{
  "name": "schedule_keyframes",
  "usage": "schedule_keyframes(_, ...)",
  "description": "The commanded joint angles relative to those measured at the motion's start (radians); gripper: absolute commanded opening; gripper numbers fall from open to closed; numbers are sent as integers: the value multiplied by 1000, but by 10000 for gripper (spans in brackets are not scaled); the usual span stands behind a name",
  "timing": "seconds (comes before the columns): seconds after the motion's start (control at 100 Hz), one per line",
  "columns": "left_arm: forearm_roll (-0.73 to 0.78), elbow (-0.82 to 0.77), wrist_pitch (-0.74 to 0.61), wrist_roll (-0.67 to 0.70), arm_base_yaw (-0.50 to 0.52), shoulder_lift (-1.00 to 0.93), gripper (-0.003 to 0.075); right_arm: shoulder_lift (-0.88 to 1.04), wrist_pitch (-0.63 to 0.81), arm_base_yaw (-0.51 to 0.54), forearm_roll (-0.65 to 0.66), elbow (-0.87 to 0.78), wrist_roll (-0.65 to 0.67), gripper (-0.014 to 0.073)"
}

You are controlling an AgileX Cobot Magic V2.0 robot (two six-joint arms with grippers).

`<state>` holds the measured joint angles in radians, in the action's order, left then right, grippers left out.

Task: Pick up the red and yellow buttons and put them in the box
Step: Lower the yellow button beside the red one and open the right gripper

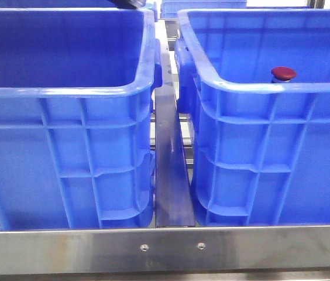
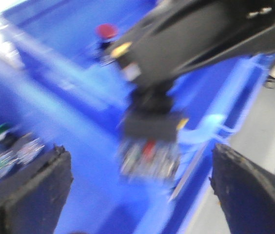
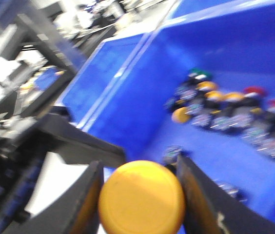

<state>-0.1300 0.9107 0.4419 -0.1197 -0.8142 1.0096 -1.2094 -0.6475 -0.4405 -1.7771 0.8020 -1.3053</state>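
We are looking forward at two blue crates standing side by side: the left crate (image 1: 65, 88) and the right crate (image 1: 270, 93), with a metal rail (image 1: 168, 146) running between them. Neither arm is showing clearly in the front view.

In the right wrist view, our right gripper (image 3: 140, 195) is clamping a yellow button (image 3: 141, 199) between its fingers, the domed cap filling the gap between them. Beyond it, a pile of assorted buttons (image 3: 235, 114) is lying on the floor of a blue crate, with yellow, red and green caps mixed together. The view is blurred, so we cannot tell exactly over which crate the held button is hanging.

Our left gripper (image 2: 140, 190) is standing wide apart with nothing between its fingers (image 2: 30, 190). Its camera is showing the other arm's black body (image 2: 201, 34) passing in front, and farther off a red button (image 2: 106, 31) inside a blue crate. In the front view that same red button (image 1: 283, 73) is peeking just above the near rim of the right crate, towards its right side.

We are judging the task as partly under way: the yellow button is gripped but not yet set down, and whether the red one is already delivered or waiting to be picked we cannot tell from these views
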Motion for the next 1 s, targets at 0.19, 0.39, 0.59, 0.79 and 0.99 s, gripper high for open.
schedule_keyframes(0.19,5,22,7,14,304,-138,536,77,13,88,-141,38,-64,113)
schedule_keyframes(0.39,39,-11,71,14,546,-288,536,94,13,164,-141,38,-86,113)
schedule_keyframes(0.59,39,-107,82,14,696,-446,521,94,37,235,-123,38,-135,113)
schedule_keyframes(0.79,39,-178,84,14,725,-550,294,94,169,316,-121,38,-229,112)
schedule_keyframes(0.99,39,-194,84,12,725,-567,-20,90,360,412,-129,39,-342,112)
